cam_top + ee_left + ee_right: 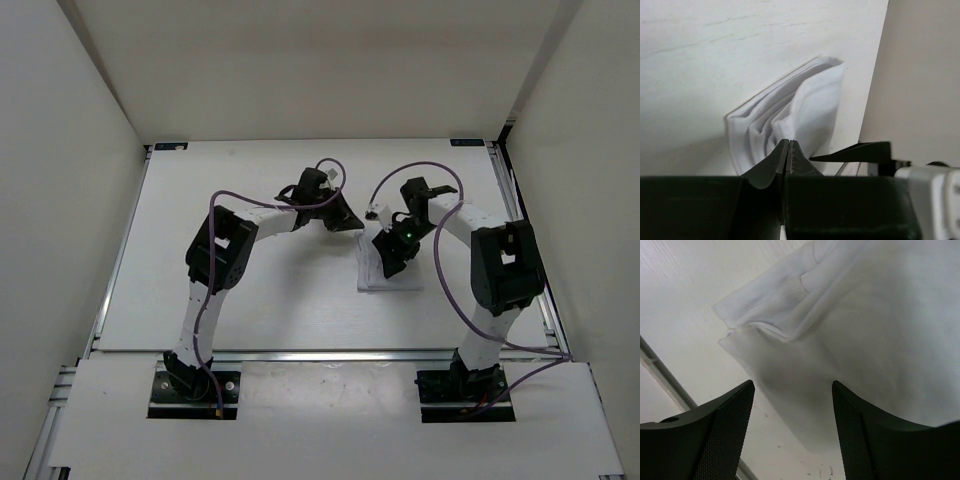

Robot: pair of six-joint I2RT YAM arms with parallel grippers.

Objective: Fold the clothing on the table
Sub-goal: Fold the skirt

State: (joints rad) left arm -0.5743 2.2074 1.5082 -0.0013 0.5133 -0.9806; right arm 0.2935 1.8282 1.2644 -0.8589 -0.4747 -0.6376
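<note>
The left pincer [788,146] is clamped on the clothing [805,105], while the right pincer [791,389] hangs open and empty above it. The left should draw the lifted fold across squarely, towards the worktop's [250,300] right edge.

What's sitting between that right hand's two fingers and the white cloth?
Nothing. In the right wrist view the open right hand looks straight onto the clothing, no object in between.

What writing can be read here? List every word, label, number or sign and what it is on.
None can be read in any view.
The clothing: plain white, no print or tag showing.
The table: no lettering or marks that read as text.
A small white tab by the left arm's wrist: too small to read.
</note>
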